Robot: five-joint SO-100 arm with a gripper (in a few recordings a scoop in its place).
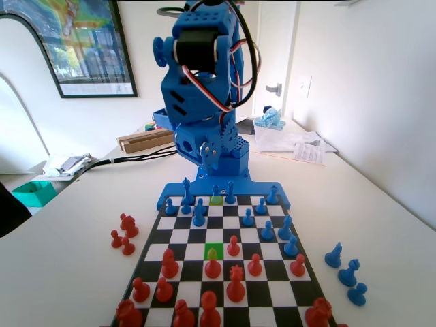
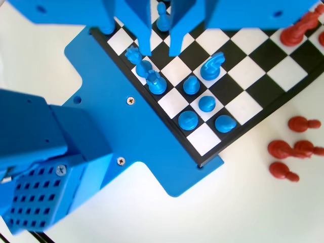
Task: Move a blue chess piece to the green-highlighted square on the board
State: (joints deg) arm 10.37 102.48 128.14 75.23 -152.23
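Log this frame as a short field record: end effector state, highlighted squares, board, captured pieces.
end effector: open, holding nothing, hanging over the blue back rows at the arm's end of the board
bright green square: mid-board in the fixed view, a red pawn standing just in front of it
duller green square: arm's end of the board
off-board pieces: red group on the left in the fixed view, three blue on the right

Board (image 1: 225, 272) lying on the table (image 1: 381, 225), arm (image 1: 204, 88) standing at its 12 o'clock end, pawn (image 1: 216, 191) sitting on the far row, highlighted square (image 1: 214, 251) lying toward 6 o'clock of it, three captured pieces (image 1: 346, 272) resting off-board at 3 o'clock.
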